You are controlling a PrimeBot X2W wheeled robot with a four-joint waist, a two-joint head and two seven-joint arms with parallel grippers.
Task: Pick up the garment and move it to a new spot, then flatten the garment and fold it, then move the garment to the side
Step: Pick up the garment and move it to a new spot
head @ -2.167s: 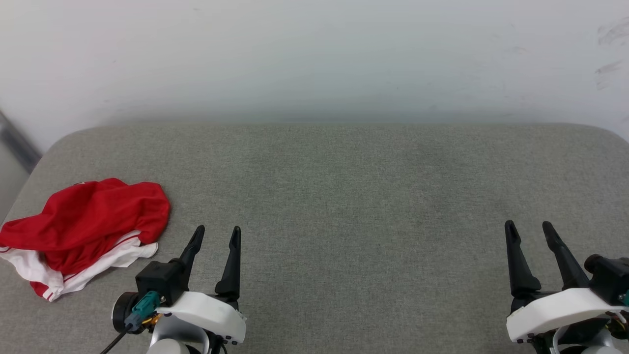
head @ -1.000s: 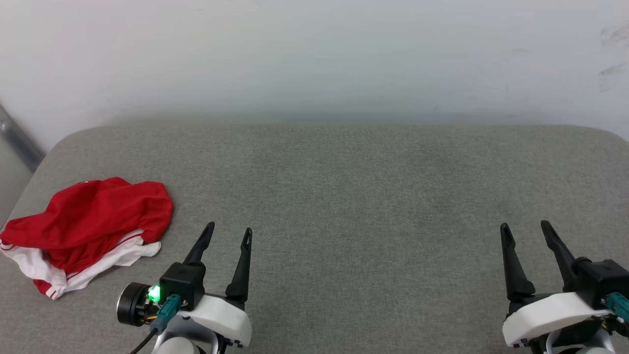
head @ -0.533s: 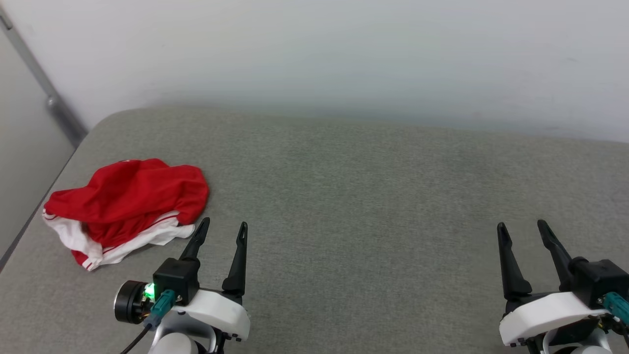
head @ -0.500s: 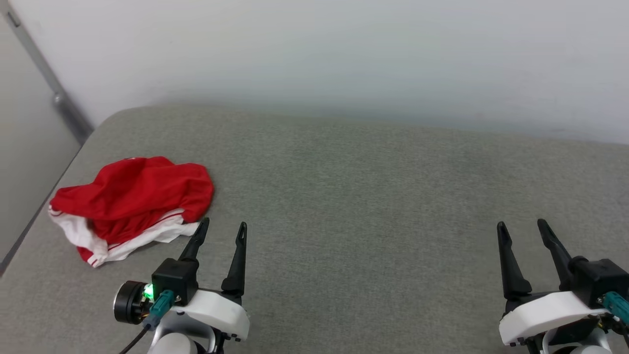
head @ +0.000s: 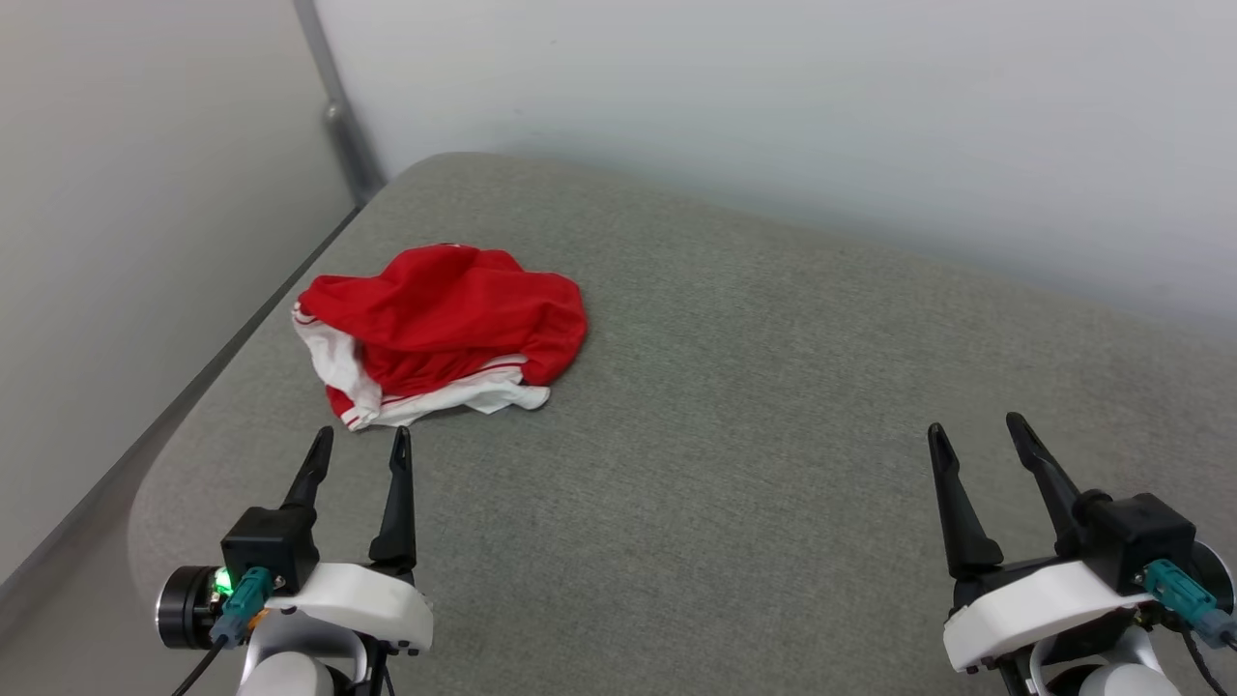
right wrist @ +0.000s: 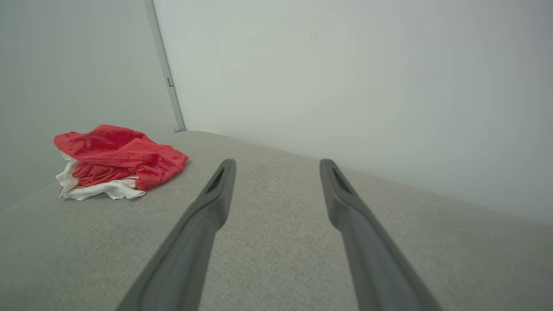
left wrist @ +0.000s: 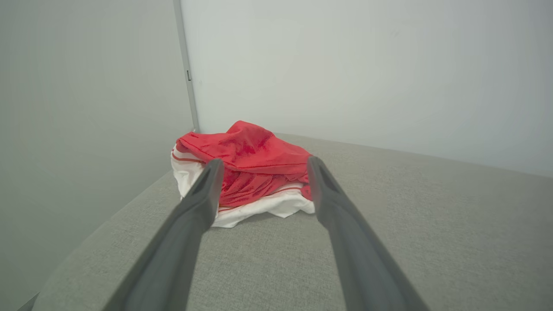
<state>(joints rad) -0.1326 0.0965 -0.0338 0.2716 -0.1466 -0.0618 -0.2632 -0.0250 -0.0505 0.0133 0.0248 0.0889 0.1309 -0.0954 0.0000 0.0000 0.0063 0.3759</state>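
The garment (head: 440, 329) is a crumpled red heap with white striped-trim parts showing at its near edge, lying near the left end of the grey cushioned surface (head: 754, 406). Its lettering is hidden in the folds. My left gripper (head: 359, 437) is open, a short way in front of the heap and apart from it; in the left wrist view the garment (left wrist: 246, 168) sits just beyond the open gripper (left wrist: 263, 166). My right gripper (head: 974, 425) is open at the lower right over bare fabric, with the garment (right wrist: 116, 162) far to its left in the right wrist view.
The cushion's rounded left edge (head: 222, 387) runs close beside the garment, with a grey wall panel (head: 145, 193) beyond it. A metal post (head: 338, 116) stands in the back left corner. A pale wall (head: 773, 116) backs the surface.
The head camera has swung left, so the whole picture shifted and the garment now sits nearer the centre. Both grippers stay open; the left now points at the heap.
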